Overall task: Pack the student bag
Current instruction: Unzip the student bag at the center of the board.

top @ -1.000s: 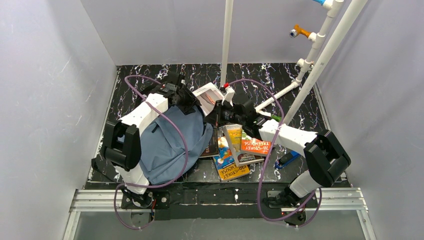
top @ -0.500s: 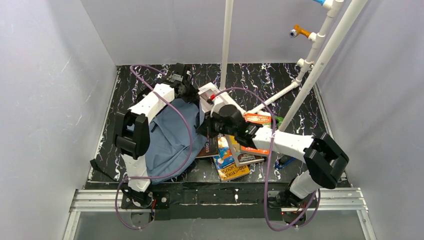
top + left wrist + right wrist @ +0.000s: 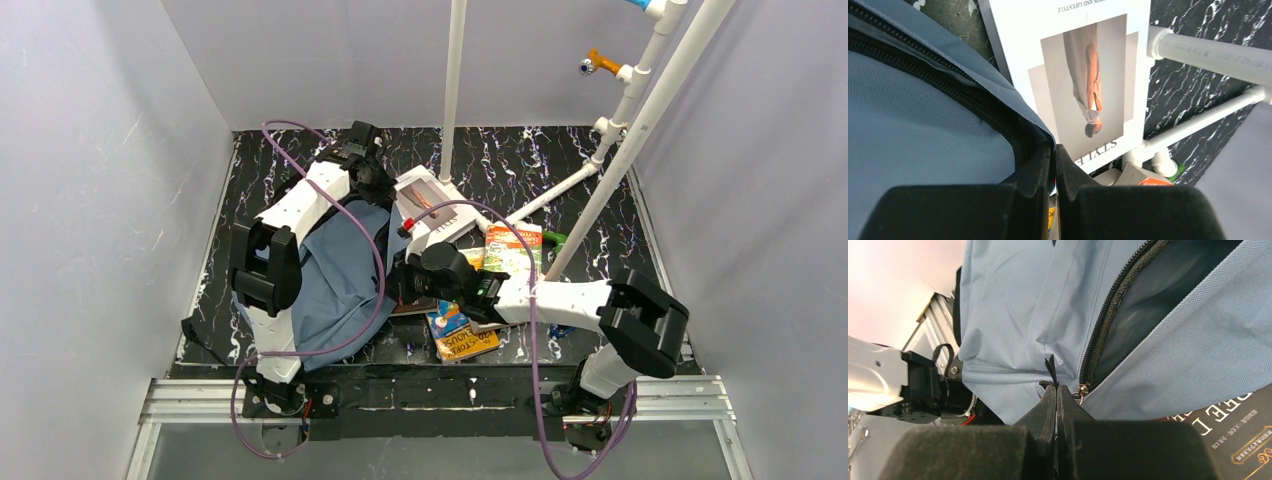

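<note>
Probably the student bag [image 3: 335, 285], slumped on the left of the marbled table [image 3: 520, 160], may slide or sag shut, because the pincers hold only soft slate-blue woven cloth and a thin tab. The left gripper [image 3: 1054, 148] is closed on its rim and the right gripper [image 3: 1056, 386] pinches a thin pull tab [image 3: 1050, 367]. The STYLE magazine [image 3: 1083, 75] is flat, glossy and stiff. The zipper [image 3: 1103, 325] is black and coarse. The tab is small and could slip out.
</note>
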`<state>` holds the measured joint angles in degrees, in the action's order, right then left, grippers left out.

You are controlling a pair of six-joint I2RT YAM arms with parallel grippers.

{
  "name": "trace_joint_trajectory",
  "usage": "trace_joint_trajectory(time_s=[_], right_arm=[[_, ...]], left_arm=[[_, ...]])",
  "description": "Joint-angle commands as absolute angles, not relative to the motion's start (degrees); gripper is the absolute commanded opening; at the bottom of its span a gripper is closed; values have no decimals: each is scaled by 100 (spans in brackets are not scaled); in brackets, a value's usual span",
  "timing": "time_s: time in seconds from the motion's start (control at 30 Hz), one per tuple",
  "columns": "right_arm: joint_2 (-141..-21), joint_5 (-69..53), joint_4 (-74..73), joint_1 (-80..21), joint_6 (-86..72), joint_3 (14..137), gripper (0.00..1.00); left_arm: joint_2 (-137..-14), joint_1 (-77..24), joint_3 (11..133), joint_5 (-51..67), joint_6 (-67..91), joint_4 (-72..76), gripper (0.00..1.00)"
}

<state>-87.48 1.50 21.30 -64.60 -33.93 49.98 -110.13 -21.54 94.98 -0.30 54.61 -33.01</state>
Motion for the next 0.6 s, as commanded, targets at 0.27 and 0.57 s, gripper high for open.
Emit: trace_joint_trajectory(time_s=[0.27,0.57], right_arm=[[-8754,-931,2486,-7263,-3579,4936,1],[-9184,-1343,2645,-7339,-3321,5202,1]], left_arm=[[-10813,-1850,10439,-864,4858,-2735,0],[-10742,-1797,10701,-574,4478,-3050,0]])
